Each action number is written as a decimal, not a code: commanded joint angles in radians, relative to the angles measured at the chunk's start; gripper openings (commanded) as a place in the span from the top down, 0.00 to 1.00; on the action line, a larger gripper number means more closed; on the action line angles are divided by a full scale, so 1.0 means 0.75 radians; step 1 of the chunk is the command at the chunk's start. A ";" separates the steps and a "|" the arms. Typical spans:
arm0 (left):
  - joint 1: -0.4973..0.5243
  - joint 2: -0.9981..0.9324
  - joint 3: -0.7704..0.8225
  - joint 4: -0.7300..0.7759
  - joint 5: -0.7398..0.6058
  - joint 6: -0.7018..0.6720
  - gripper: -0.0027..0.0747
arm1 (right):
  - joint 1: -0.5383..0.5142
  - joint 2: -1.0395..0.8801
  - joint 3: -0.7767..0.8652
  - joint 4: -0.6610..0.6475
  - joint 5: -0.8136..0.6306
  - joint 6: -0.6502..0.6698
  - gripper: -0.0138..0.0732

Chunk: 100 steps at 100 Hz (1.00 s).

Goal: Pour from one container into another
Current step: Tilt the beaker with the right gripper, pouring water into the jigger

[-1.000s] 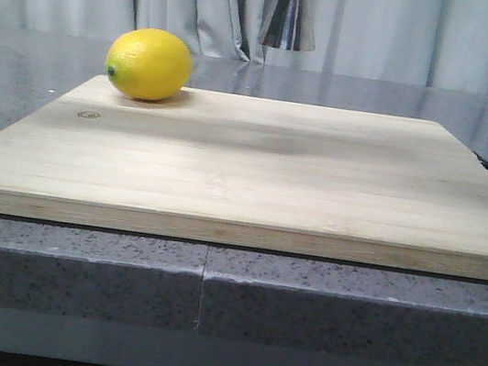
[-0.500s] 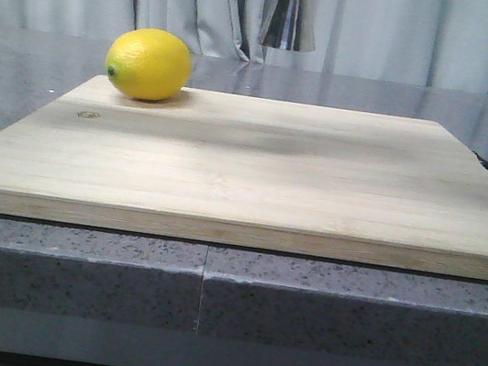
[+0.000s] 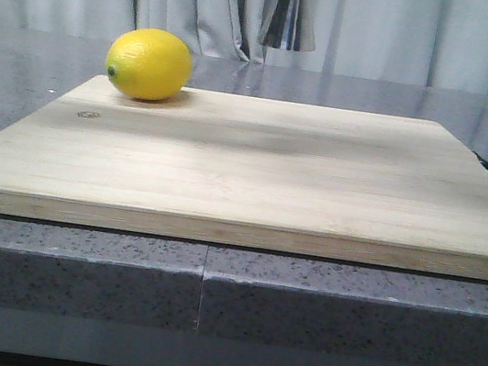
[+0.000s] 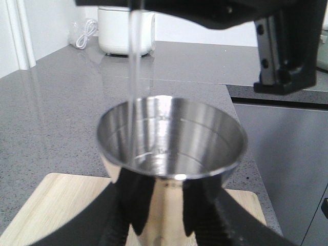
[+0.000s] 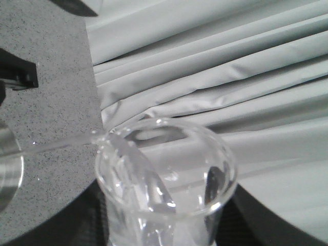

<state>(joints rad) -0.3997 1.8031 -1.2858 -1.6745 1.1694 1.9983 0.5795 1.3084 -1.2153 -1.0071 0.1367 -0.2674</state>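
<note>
High above the far edge of the board, I had one steel jigger (image 3: 290, 12) hanging in the front view, only its lower cone showing at the top of the frame, well clear of the counter. In the left wrist view that single jigger (image 4: 171, 154) sat upright with the left gripper (image 4: 166, 215) pinching its lower body, two dark fingers (image 4: 125, 205) pressed against its sides. One thin clear stream (image 4: 134, 77) fell straight into its open cup and pooled at the bottom. In the right wrist view I saw one glass beaker (image 5: 166, 179) tipped over, liquid lying inside it and a stream (image 5: 56, 145) leaving its lip toward the jigger rim (image 5: 7, 169). The right gripper's fingers were mostly hidden under the beaker; dark shapes hugged its sides, so it seemed to be clamped on the glass. On the grey counter (image 3: 20, 73) below lay one wooden cutting board (image 3: 255, 171), and one lemon (image 3: 149, 64) rested on its far left corner, well apart from the pour. Grey curtains (image 3: 416, 34) hung behind. One white appliance (image 4: 125, 28) stood at the far end of the counter.
</note>
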 commanded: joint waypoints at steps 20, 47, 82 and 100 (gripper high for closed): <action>-0.011 -0.069 -0.031 -0.110 0.133 -0.008 0.66 | -0.001 -0.036 -0.051 -0.072 -0.066 -0.011 0.53; -0.011 -0.069 -0.031 -0.110 0.133 -0.008 0.66 | -0.001 -0.036 -0.051 -0.105 -0.068 -0.011 0.53; -0.011 -0.069 -0.031 -0.110 0.133 -0.008 0.66 | -0.001 -0.036 -0.051 -0.188 -0.069 -0.011 0.53; -0.011 -0.069 -0.031 -0.110 0.133 -0.008 0.66 | -0.001 -0.036 -0.051 -0.231 -0.069 -0.011 0.53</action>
<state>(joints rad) -0.3997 1.8031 -1.2858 -1.6745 1.1694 1.9983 0.5795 1.3084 -1.2153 -1.1462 0.1246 -0.2674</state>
